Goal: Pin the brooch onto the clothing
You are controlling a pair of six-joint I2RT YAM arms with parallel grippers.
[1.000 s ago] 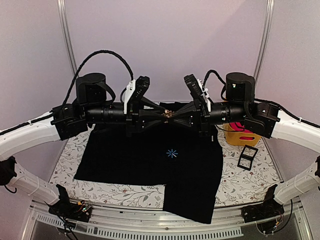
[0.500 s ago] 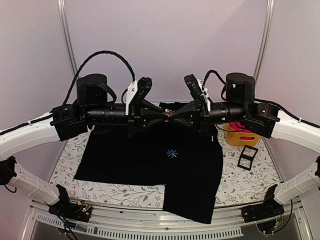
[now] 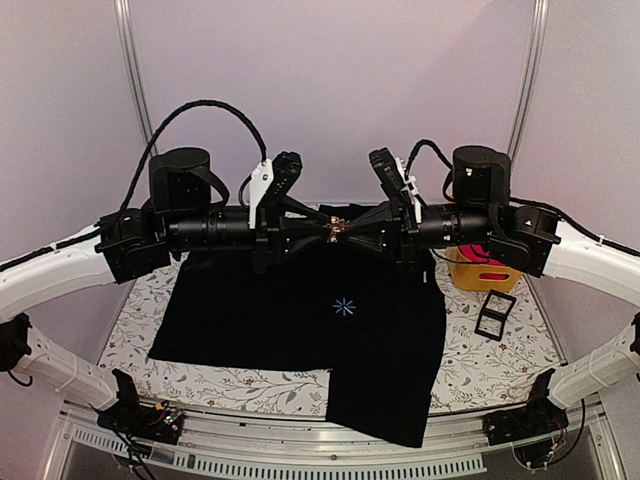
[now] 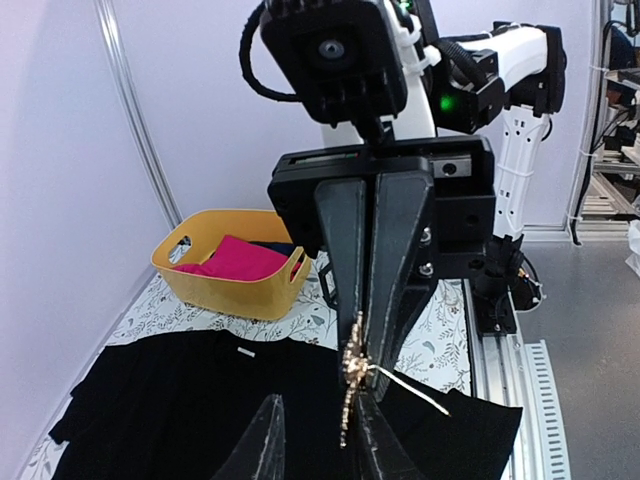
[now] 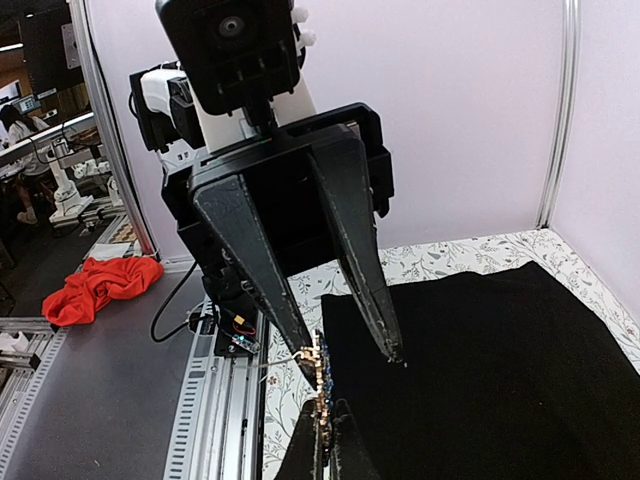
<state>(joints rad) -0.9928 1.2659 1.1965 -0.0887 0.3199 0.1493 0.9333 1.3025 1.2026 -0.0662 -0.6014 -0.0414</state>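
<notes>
The black shirt [image 3: 300, 310] lies flat on the table, its light-blue star print [image 3: 344, 306] at the chest. Both grippers meet tip to tip in the air above its collar. My right gripper [image 3: 347, 229] is shut on the small golden brooch [image 3: 336, 228]. In the right wrist view the brooch [image 5: 320, 375] stands on edge above my closed right gripper [image 5: 326, 415]. In the left wrist view my left gripper [image 4: 318, 420] is open around the brooch [image 4: 351, 375], whose pin [image 4: 410, 390] sticks out sideways. One left finger [image 4: 372, 430] lies against the brooch.
A yellow basket [image 3: 478, 268] holding a pink garment stands at the back right, also seen in the left wrist view [image 4: 235, 262]. A small black square frame [image 3: 495, 313] lies on the floral cloth [image 3: 480, 360] right of the shirt. A red cloth [image 5: 100, 285] lies off the table.
The left arm has drawn back very slightly to the left. The right gripper and the brooch have stayed in place.
</notes>
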